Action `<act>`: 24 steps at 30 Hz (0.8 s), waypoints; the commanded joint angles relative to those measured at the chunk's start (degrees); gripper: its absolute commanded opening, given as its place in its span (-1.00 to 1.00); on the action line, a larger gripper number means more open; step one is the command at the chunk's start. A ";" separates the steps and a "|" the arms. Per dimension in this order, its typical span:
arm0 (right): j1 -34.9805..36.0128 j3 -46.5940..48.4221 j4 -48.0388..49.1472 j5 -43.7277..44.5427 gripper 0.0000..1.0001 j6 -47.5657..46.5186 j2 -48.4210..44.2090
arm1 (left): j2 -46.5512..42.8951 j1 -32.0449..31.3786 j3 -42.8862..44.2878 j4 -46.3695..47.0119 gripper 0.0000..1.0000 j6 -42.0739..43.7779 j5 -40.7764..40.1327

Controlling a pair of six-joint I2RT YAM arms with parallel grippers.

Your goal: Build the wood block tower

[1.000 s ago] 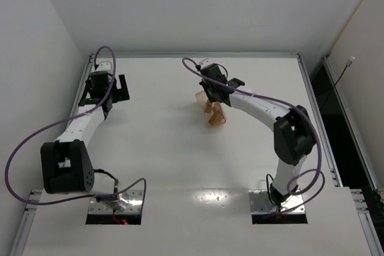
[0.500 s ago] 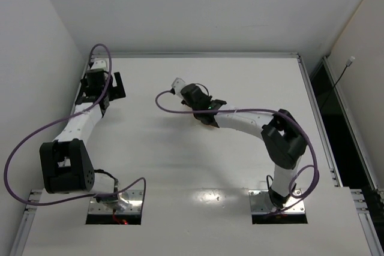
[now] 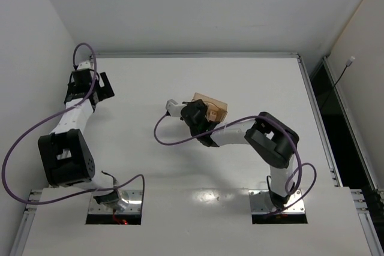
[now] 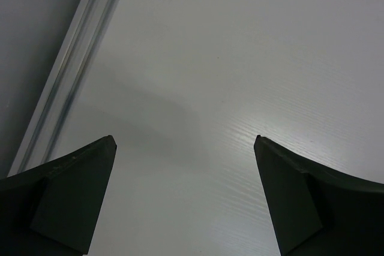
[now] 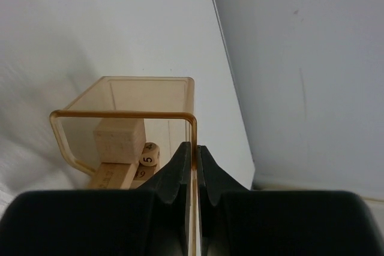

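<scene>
Right gripper (image 5: pixel 192 148): clenched on the thin wall of the amber tray (image 5: pixel 123 114).
Left gripper (image 4: pixel 186 148): spread wide and holding nothing, over the bare table (image 4: pixel 240 58) at the upper left of the overhead view.
Just changed: I turned the tray roughly in place near the centre of the overhead frame, rotating my right gripper. My left arm drifted further toward the upper-left corner.
Wood blocks (image 5: pixel 119 141): lay inside the tray, lower left of my right wrist view, beside a small numbered bead (image 5: pixel 150 154).
State of the tower: none visible.
Meaning: I judged stacking not begun, since the blocks first had to leave the tray.
</scene>
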 commanded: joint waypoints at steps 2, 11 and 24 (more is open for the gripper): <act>3.59 -1.39 17.42 1.96 -1.00 -10.19 0.10 | 0.63 1.80 3.20 0.37 1.00 -1.70 2.58; 6.41 -1.76 51.43 1.43 -1.00 -34.00 17.67 | 1.16 3.47 3.73 0.37 1.00 -1.70 2.59; 5.89 3.16 74.20 2.92 -1.00 -51.51 26.04 | 3.53 4.61 5.40 0.37 1.00 -1.61 4.96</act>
